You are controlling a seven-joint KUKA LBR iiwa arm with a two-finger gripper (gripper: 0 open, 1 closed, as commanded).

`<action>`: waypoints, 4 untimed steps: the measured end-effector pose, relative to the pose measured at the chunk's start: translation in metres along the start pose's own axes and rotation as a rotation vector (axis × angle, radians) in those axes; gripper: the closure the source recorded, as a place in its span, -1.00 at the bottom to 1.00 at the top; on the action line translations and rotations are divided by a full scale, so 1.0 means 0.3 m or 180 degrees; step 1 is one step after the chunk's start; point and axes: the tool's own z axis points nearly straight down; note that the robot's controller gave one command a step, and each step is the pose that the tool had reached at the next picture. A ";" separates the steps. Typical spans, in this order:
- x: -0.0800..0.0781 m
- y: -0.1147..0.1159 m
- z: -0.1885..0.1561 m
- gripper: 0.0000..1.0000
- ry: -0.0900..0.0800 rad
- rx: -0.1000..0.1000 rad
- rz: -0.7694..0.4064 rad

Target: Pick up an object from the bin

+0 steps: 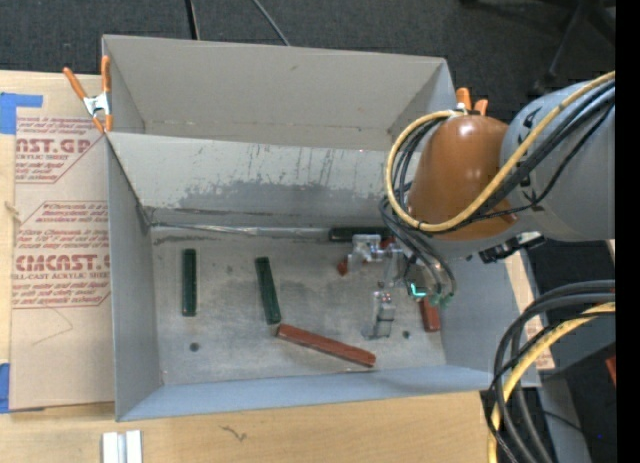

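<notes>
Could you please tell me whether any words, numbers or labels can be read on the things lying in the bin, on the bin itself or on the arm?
None can be read.
The left dark green bar, the right dark green bar and the red-brown bar are plain.
The bin and the arm's orange cover bear no lettering.

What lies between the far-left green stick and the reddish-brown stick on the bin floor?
In the camera view, a second dark green stick lies between the far-left green stick and the reddish-brown stick.
</notes>
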 end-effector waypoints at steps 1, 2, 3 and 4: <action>0.082 0.111 0.228 -1.00 0.0004 -0.0005 0.0320; 0.139 0.225 0.115 -1.00 -0.0023 -0.0005 0.0141; 0.140 0.173 0.119 -1.00 -0.0018 -0.0002 0.0327; 0.132 0.220 0.221 -1.00 -0.0019 -0.0006 0.0970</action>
